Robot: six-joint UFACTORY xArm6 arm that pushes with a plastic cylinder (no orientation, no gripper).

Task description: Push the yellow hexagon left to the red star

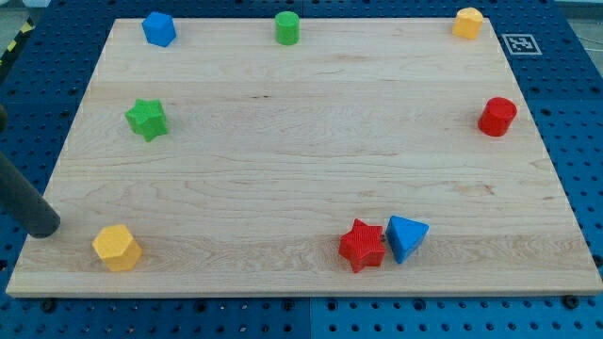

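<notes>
The yellow plastic hexagon block [116, 248] sits near the bottom-left corner of the pale wooden desk [311, 141]. It is well apart from the red plastic star block [362, 245], which lies along the same bottom strip towards the view's right. A blue plastic triangular block [406, 236] touches the star's right side.

My tip [42, 229], the lower end of the dark rod, rests at the desk's left edge, near the hexagon, to its left and slightly higher. This end effector has no jaws to open or close, so it holds nothing and touches no block.

As I judge it, the hexagon should end just on the star's left side. To do that well, I would first lower my tip in the view until it is level with the hexagon's centre. Then I would push straight to the right, correcting early if the block turns or drifts towards the bottom edge. I would stop short of knocking the star into the triangle.

There are eight blocks in all:
- **Yellow:** two, the hexagon and a yellow block [467, 22] at the top right.
- **Red:** two, the star and a red cylinder [497, 117].
- **Green:** two, a green star [147, 120] and a green cylinder [287, 27].
- **Blue:** two, the triangle and a blue angular block [158, 28].
</notes>
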